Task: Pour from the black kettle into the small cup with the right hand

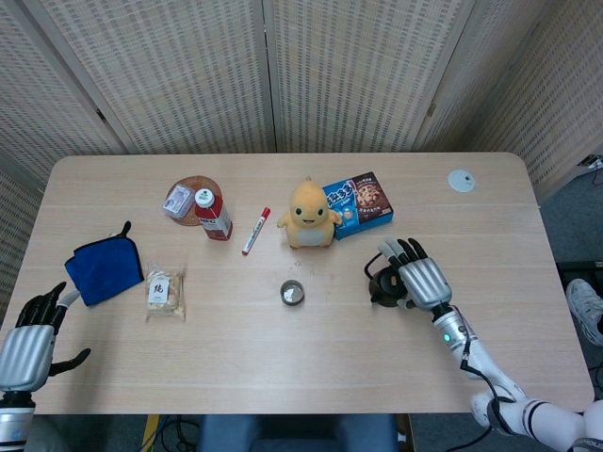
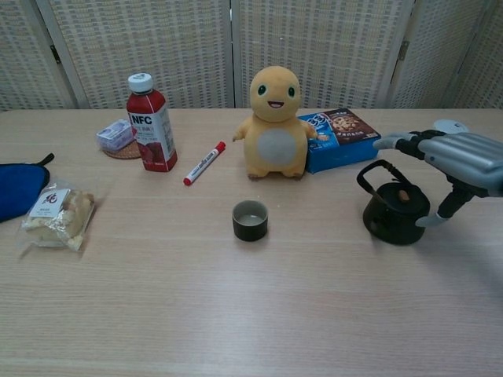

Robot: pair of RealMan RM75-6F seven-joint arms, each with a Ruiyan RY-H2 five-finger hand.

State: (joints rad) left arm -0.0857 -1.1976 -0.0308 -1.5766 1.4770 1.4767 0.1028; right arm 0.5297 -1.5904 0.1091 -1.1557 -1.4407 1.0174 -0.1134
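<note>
The black kettle (image 1: 385,287) (image 2: 393,211) stands upright on the bench (image 1: 283,358) (image 2: 236,314), right of the middle and toward the right edge, its handle arching up on the side facing the small cup (image 1: 292,293) (image 2: 250,221). The cup sits near the bench's centre, well apart from the kettle, just in front of the yellow plush toy (image 1: 307,214) (image 2: 274,122). The right hand (image 1: 419,280) (image 2: 456,157) lies over the kettle's right side with its fingers (image 2: 401,141) stretched out above the lid and the thumb low beside the body (whether it actually touches the kettle I cannot tell); it grips nothing that shows. The left hand (image 1: 28,339) hangs at the near left corner, fingers loosely apart and holding nothing, close to the blue cloth (image 1: 104,268) (image 2: 16,188).
</note>
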